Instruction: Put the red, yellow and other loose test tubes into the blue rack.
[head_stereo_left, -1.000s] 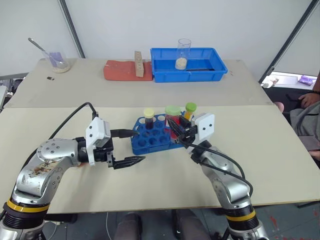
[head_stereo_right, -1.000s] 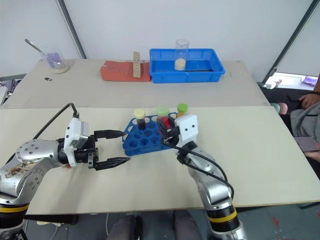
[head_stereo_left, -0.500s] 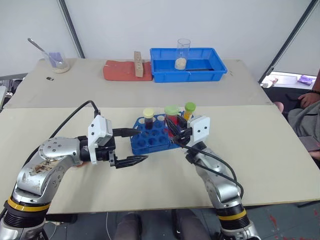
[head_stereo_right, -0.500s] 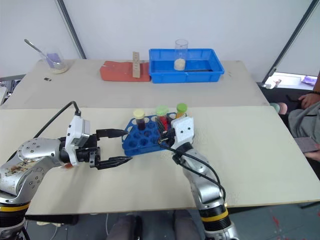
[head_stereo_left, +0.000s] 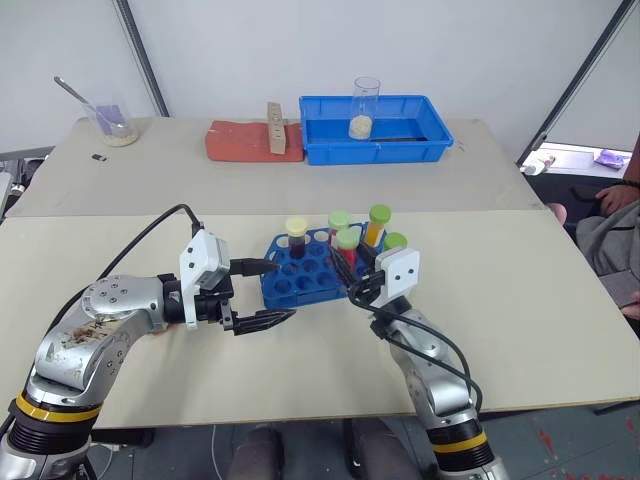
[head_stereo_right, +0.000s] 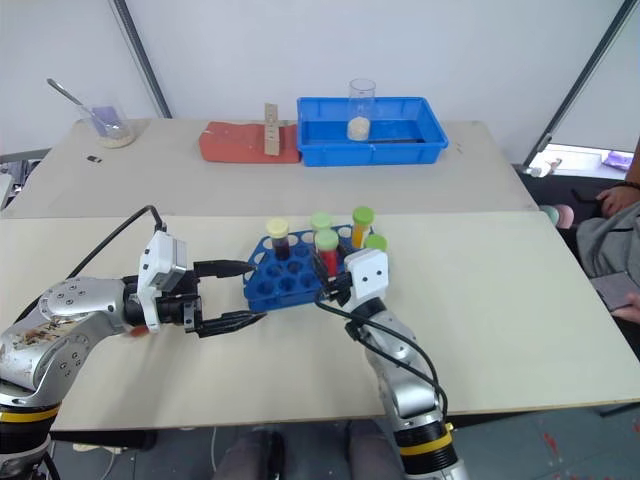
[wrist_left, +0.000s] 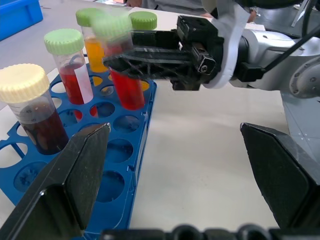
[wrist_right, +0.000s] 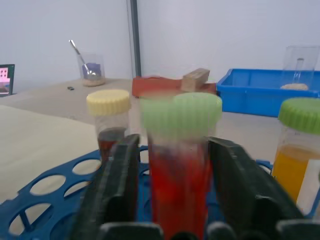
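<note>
Placement of the bright red tube is the step in hand. From the head camera, the blue rack sits mid-table on the matte beige table. Upright in it are a cream-capped dark tube and a green-capped yellow-orange tube. The right gripper reaches in at the rack's right end with the red tube between its black fingers. The left gripper hovers just beside the rack's left end, spread wide and empty.

From the left wrist, the rack is glossy moulded plastic, its top a grid of round holes with a second tier below. The tubes are clear cylinders with ribbed screw caps, and one red-filled tube carries a white label strip. The bright red tube hangs upright over the holes near the rack's edge. Whether its foot has entered a hole I cannot tell.

From the right wrist, the ridged black fingers flank the red tube with a sliver of gap on one side. I read the grip as loosened, not clamped.

Next, I judge, the tube must settle to the lower tier. Then the right arm should back straight out, clear of the neighbouring caps; a sideways brush could tip the light rack.
</note>
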